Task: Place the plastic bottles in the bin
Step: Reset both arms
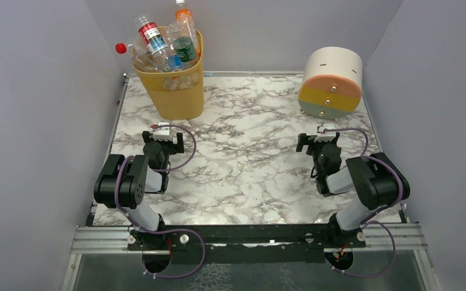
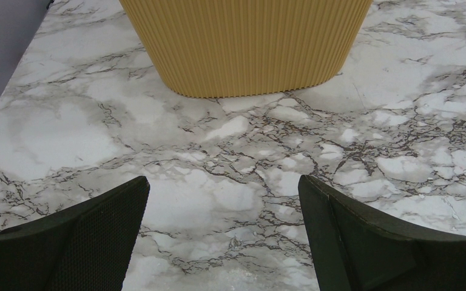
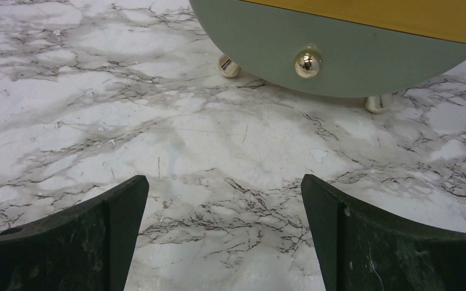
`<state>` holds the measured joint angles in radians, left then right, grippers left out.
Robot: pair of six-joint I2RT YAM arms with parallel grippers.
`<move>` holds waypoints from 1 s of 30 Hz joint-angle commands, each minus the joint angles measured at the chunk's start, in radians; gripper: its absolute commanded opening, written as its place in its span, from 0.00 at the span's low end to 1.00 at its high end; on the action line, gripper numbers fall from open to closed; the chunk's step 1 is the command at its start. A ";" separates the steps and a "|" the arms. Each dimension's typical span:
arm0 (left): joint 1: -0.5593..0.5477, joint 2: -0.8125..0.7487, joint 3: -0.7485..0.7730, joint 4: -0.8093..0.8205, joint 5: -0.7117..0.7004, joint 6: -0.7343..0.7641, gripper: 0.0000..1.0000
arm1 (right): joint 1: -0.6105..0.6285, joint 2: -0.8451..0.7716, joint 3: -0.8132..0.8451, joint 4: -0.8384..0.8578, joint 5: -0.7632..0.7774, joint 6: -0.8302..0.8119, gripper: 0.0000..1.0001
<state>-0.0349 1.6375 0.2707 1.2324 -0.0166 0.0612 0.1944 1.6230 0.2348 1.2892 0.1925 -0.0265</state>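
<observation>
2 pincers are held wide open, empty: L gripper (image 2: 223,233), R gripper (image 3: 224,233); bottles (image 1: 165,47), maybe 6, are piled in bin (image 1: 175,96).

far left: bin (image 1: 179,94) stands in way | far right: drum (image 1: 332,82) | between: open passage over table (image 1: 249,157)

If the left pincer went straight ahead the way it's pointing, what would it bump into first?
Most likely the yellow bin, standing right ahead of the open left pincer, with only bare marble table between. If it is angled down, it might graze the table first.
</observation>
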 commanded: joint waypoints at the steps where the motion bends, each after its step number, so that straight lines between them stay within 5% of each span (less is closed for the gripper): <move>1: -0.006 0.002 -0.001 0.029 -0.022 -0.008 0.99 | -0.007 0.001 -0.005 0.036 -0.018 0.005 0.99; 30: -0.005 0.004 0.001 0.029 -0.030 -0.010 0.99 | -0.007 0.001 -0.005 0.038 -0.016 0.005 0.99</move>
<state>-0.0349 1.6375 0.2707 1.2324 -0.0322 0.0612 0.1944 1.6230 0.2344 1.2915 0.1925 -0.0265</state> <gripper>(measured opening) 0.992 0.994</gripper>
